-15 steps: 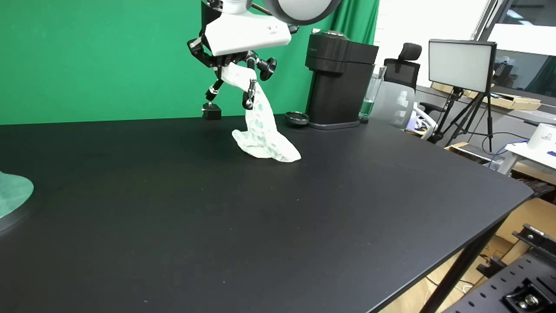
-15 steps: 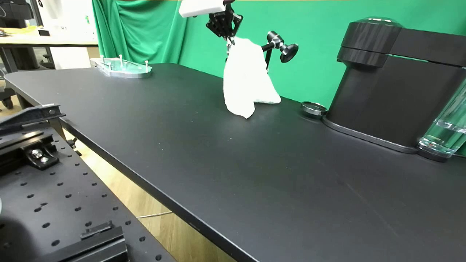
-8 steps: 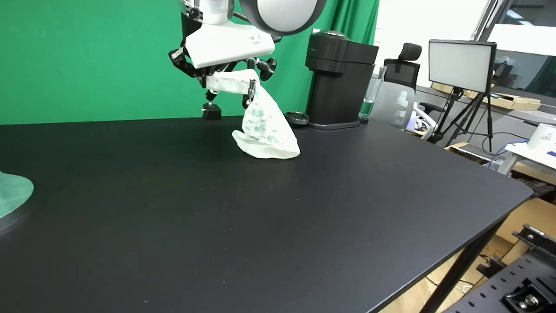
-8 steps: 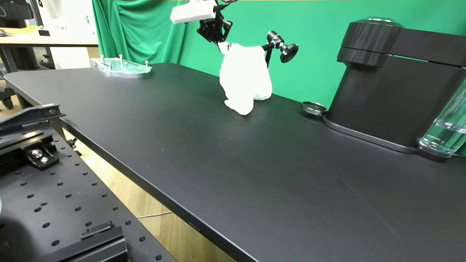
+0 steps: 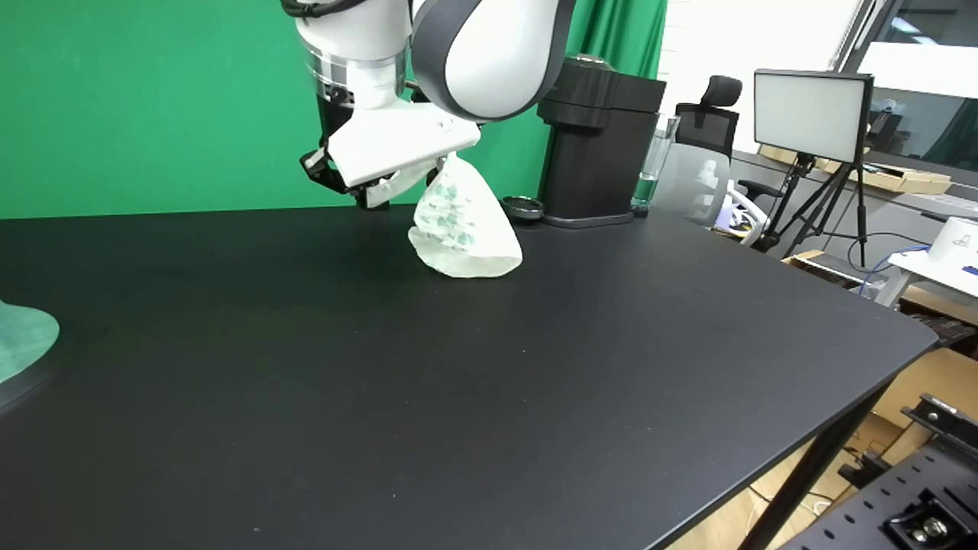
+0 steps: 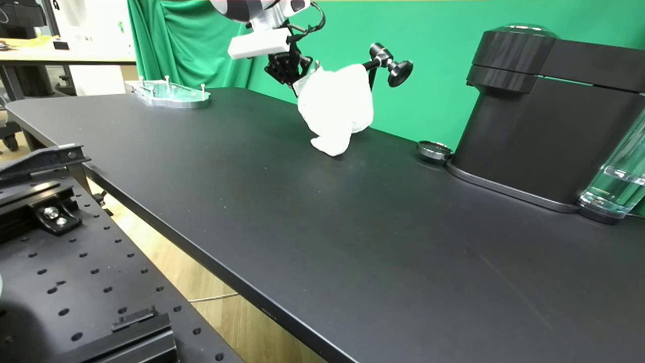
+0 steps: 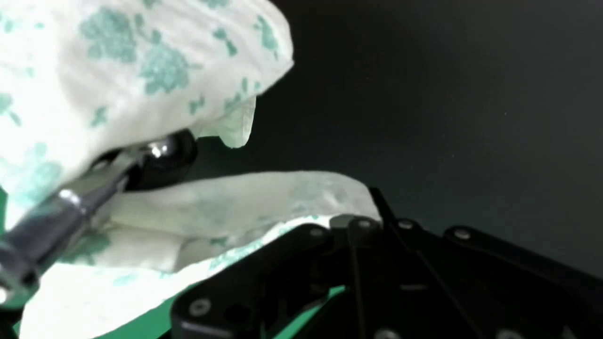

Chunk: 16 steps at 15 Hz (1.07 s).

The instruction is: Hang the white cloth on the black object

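The white cloth [image 5: 467, 225] with green flowers is draped over the arm of the black stand [image 6: 381, 56], its free part hanging with the lower edge at or near the table. In the wrist view, the stand's metal rod [image 7: 66, 212] and a round black end [image 7: 165, 157] show between two parts of the cloth [image 7: 141, 61]. My gripper [image 7: 365, 214] is shut on one end of the cloth and holds it beside the stand. In both exterior views the gripper [image 5: 361, 195] [image 6: 295, 86] is low over the table; its fingertips are partly hidden by cloth.
A black coffee machine [image 5: 600, 149] with a clear water tank [image 5: 653, 164] and a small round tray [image 6: 434, 151] stands beside the cloth. A clear plate with pegs [image 6: 171, 93] lies at the table's far end. A green wall [image 5: 153, 107] runs behind the table.
In an exterior view, my gripper has moved left, then down, pulling its end of the cloth over the stand's arm. The hanging part has slumped and spread slightly. The stand has not visibly moved.
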Motion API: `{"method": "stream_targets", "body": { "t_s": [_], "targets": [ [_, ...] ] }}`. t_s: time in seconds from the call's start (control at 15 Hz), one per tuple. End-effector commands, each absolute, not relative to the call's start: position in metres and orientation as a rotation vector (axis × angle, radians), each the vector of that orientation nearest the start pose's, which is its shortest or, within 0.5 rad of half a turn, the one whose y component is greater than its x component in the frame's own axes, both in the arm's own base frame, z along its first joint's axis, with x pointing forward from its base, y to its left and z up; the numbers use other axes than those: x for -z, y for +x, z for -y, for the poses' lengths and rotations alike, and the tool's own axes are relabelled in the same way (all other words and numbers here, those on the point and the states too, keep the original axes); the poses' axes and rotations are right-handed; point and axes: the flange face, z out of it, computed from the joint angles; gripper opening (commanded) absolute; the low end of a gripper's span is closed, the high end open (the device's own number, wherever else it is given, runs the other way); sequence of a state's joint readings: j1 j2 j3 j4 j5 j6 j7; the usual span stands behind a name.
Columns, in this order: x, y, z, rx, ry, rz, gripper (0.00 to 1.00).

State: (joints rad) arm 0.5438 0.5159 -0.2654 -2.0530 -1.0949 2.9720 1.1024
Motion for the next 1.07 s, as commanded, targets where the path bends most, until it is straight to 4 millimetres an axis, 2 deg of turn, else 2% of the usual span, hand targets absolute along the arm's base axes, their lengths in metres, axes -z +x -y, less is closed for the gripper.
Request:
{"method": "stream_targets", "body": {
  "t_s": [0.0, 0.07, 0.13, 0.33, 0.6, 0.87, 1.0],
  "targets": [
    [-0.194, 0.557, -0.231, 0.887, -3.195, 0.464, 0.0],
    [-0.19, 0.556, -0.231, 0.877, -3.199, 0.467, 0.0],
    [-0.186, 0.554, -0.231, 0.863, -3.205, 0.47, 0.24],
    [-0.179, 0.552, -0.232, 0.841, -3.213, 0.473, 0.4],
    [-0.173, 0.549, -0.236, 0.832, -3.221, 0.512, 0.68],
    [-0.176, 0.546, -0.243, 0.842, -3.223, 0.545, 0.95],
    [-0.178, 0.545, -0.249, 0.847, -3.212, 0.586, 1.0]
  ]
}}
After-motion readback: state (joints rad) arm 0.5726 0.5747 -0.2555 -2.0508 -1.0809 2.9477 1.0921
